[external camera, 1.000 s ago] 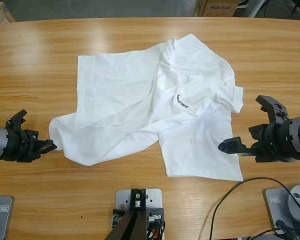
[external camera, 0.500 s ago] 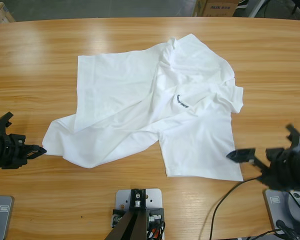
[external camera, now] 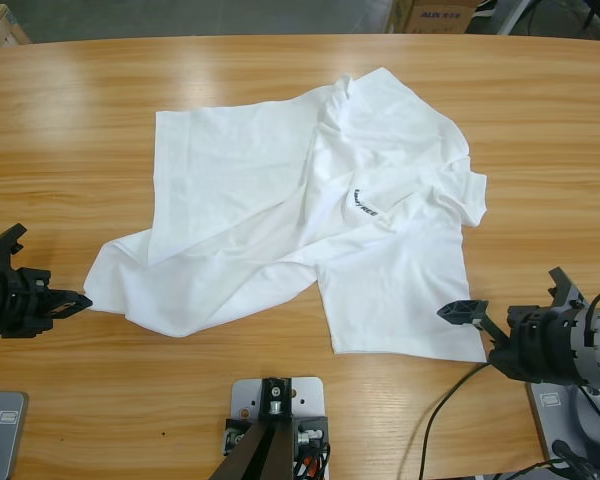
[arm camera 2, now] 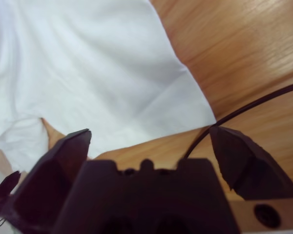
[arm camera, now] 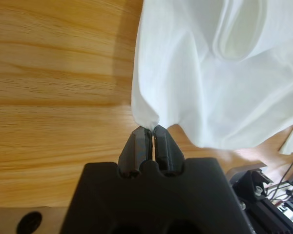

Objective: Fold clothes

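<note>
The white T-shirt [external camera: 310, 220] lies crumpled and partly doubled over in the middle of the wooden table [external camera: 70, 120], not folded neatly yet. The left gripper [external camera: 78, 298] has its jaws pressed together on the shirt's pointy corner at the table's left side. The right gripper [external camera: 480, 325] has its jaws spread wide and holds nothing; it sits just beside the shirt's bottom corner near the front edge. To do this step well, I think the right gripper should slide in low so one jaw goes under the cloth, then pinch only that corner, while the left one keeps a firm hold. The left wrist view shows the tiny pinch of cloth between the jaws, which the high view cannot. The right wrist view shows a black cable [arm camera 2: 249, 109] by the corner.
</note>
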Robot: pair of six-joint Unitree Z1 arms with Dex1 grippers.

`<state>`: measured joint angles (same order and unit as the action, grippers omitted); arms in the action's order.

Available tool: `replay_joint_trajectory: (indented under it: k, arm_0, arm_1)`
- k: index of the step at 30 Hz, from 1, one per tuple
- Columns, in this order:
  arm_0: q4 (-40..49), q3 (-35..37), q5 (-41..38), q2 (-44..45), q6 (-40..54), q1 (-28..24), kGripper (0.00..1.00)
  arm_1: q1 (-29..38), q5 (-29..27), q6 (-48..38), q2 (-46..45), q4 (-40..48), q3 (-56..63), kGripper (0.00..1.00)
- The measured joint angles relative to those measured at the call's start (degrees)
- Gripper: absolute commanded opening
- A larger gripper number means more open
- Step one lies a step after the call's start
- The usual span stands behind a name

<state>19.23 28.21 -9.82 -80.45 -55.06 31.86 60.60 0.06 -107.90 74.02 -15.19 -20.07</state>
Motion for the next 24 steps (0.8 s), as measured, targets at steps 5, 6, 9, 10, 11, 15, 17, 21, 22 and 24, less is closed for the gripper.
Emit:
replay_joint_trajectory:
  k: [5, 6, 9, 10, 11, 15, 17, 21, 22, 24]
  arm_0:
    - [0.00, 0.18, 0.00, 0.00, 0.02, 0.00, 0.000]
    - [0.00, 0.18, 0.00, 0.00, 0.02, 0.00, 0.000]
    - [0.00, 0.19, 0.00, 0.00, 0.06, 0.00, 0.000]
    - [0.00, 0.19, 0.00, 0.00, 0.10, 0.00, 0.000]
    - [0.00, 0.19, 0.00, 0.00, 0.14, 0.00, 0.000]
    - [0.00, 0.19, 0.00, 0.00, 0.15, 0.00, 0.000]
    - [0.00, 0.19, 0.00, 0.00, 0.15, 0.00, 0.000]
    - [0.00, 0.19, 0.00, 0.00, 0.16, 0.00, 0.000]
    - [0.00, 0.19, 0.00, 0.00, 0.16, 0.00, 0.000]
    - [0.00, 0.19, 0.00, 0.00, 0.16, 0.00, 0.000]
  arm_1:
    - [0.00, -0.03, 0.00, 3.59, 0.54, 0.00, 0.977]
    - [0.00, -0.03, 0.00, 4.09, 0.69, 0.00, 0.977]
    - [0.00, -0.03, 0.00, 4.80, 0.85, -0.22, 0.910]
    - [0.00, -0.03, 0.00, 5.05, 0.85, -0.33, 0.849]
    - [0.00, -0.03, 0.00, 5.36, 0.86, -0.47, 0.778]
    - [0.00, -0.03, 0.55, 6.10, 1.13, -0.68, 0.574]
    - [0.01, -0.03, 1.60, 6.70, 1.83, -0.64, 0.486]
    - [0.02, -0.03, 3.42, 7.68, 2.37, -0.64, 0.307]
    - [0.02, -0.03, 3.71, 7.78, 2.42, -0.64, 0.155]
    - [0.02, -0.03, 4.08, 7.81, 2.46, -0.65, 0.000]
